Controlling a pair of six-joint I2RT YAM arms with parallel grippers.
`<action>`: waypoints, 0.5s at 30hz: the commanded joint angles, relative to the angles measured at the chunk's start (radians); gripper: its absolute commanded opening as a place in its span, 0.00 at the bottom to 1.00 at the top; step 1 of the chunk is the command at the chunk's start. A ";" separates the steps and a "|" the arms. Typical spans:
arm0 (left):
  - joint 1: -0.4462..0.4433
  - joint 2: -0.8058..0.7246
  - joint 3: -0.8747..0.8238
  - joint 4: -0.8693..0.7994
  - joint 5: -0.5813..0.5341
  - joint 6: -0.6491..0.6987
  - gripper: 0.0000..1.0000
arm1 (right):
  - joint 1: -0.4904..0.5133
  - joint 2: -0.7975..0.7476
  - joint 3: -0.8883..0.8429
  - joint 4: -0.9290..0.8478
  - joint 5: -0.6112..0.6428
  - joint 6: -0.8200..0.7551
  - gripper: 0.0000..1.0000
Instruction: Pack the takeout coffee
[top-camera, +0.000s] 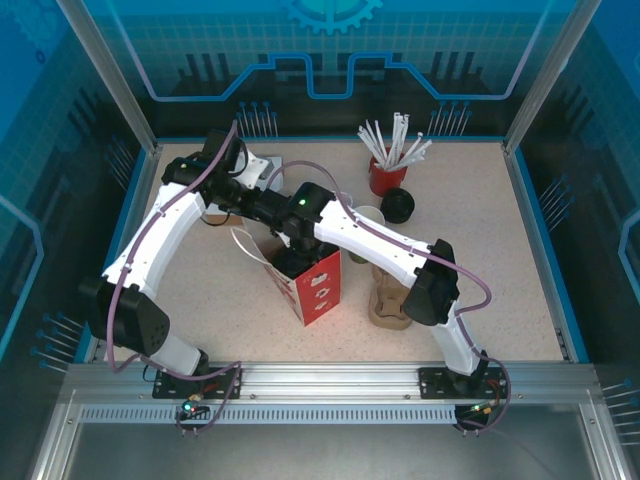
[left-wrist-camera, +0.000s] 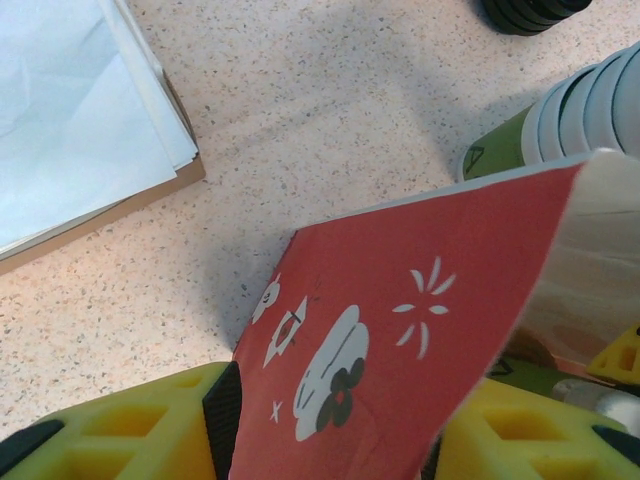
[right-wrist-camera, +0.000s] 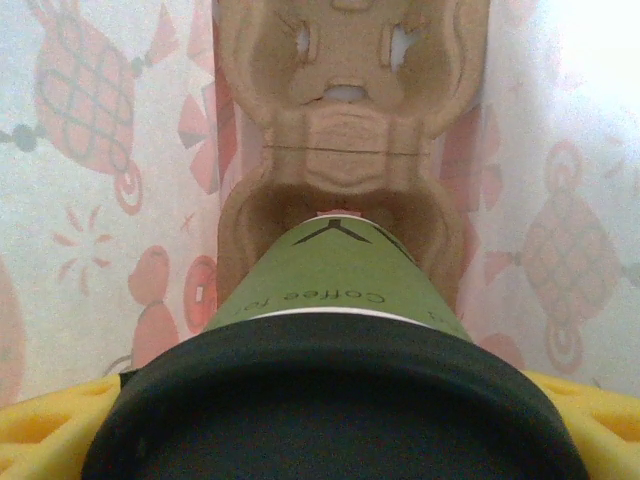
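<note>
Inside the bag (top-camera: 320, 290) at mid-worktop (top-camera: 230, 320), the right pincer (right-wrist-camera: 330, 425) is clenched on the black-lidded coffee (right-wrist-camera: 340, 280). The cup's green base points into the near pocket of a carrier (right-wrist-camera: 350, 120) at the bag's bottom, though whether it is seated cannot be told. The left pincer (left-wrist-camera: 330, 440) grips the bag's red wall; beyond it stand a cup stack (left-wrist-camera: 590, 110) and lids (left-wrist-camera: 525, 12), with straws (top-camera: 400, 140) farthest back.

Red bag (left-wrist-camera: 400, 330), white floral motifs; green cup (right-wrist-camera: 340, 275), black lid (right-wrist-camera: 330, 410); brown carrier (right-wrist-camera: 345, 120).
</note>
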 joint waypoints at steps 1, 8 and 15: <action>-0.006 -0.025 -0.003 -0.003 -0.008 -0.006 0.51 | -0.010 0.011 -0.024 0.017 -0.010 0.015 0.85; -0.006 -0.021 0.005 -0.013 -0.012 -0.006 0.52 | -0.013 0.015 -0.061 0.038 -0.012 0.013 0.85; -0.007 -0.019 0.006 -0.015 -0.026 -0.004 0.54 | -0.014 0.017 -0.105 0.062 -0.018 0.010 0.85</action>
